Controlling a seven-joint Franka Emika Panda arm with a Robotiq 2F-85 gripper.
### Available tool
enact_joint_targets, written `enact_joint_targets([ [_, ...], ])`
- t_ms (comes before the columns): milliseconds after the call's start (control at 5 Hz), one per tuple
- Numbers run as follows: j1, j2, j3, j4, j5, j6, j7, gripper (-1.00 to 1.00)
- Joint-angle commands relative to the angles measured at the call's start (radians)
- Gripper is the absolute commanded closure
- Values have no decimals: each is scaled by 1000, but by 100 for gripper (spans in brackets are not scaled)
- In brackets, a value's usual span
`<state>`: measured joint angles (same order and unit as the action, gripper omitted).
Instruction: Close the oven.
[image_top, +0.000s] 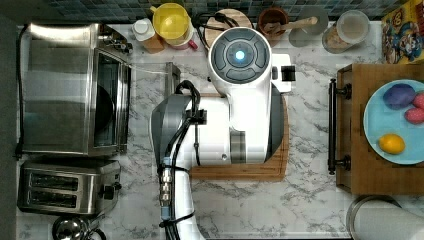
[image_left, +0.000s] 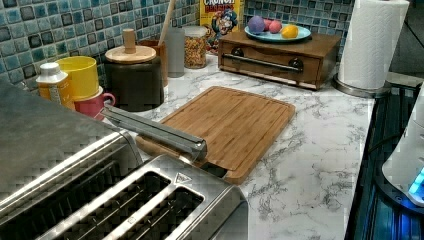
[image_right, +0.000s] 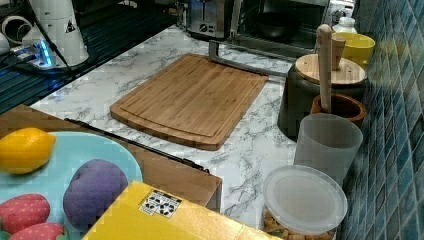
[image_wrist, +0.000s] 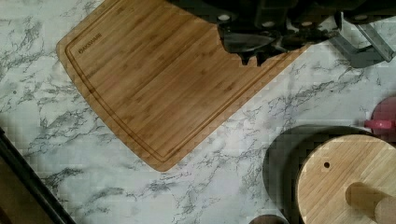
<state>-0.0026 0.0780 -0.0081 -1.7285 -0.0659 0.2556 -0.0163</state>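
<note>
- Hanging above the cutting board (image_wrist: 154, 84), the pincer (image_wrist: 256, 55) touches nothing; its dark fingers seem drawn close together with nothing between them, though the wrist view leaves this uncertain.
- The door handle (image_wrist: 362, 46) lies near the pincer, apart from it.
- The arm (image_top: 240, 95) folds over the middle of the table (image_top: 300, 200) in the top view, its body covering most of the board.
- The oven (image_top: 75, 90) sits at about 9 o'clock in the top view, its glass door (image_top: 150, 80) dropped flat toward the arm.
- Judged from this, closing has not begun: reaching the handle and swinging the door up are left.
</note>
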Motion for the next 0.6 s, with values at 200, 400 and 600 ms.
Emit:
enact_joint_targets([
  [200,-16,-35,-2,-106,72,131,-149,100],
  [400,-60,-52,-15,-203,234,204,-422,100],
  [600,-84,-59,-39,-296,364,248,-638,100],
])
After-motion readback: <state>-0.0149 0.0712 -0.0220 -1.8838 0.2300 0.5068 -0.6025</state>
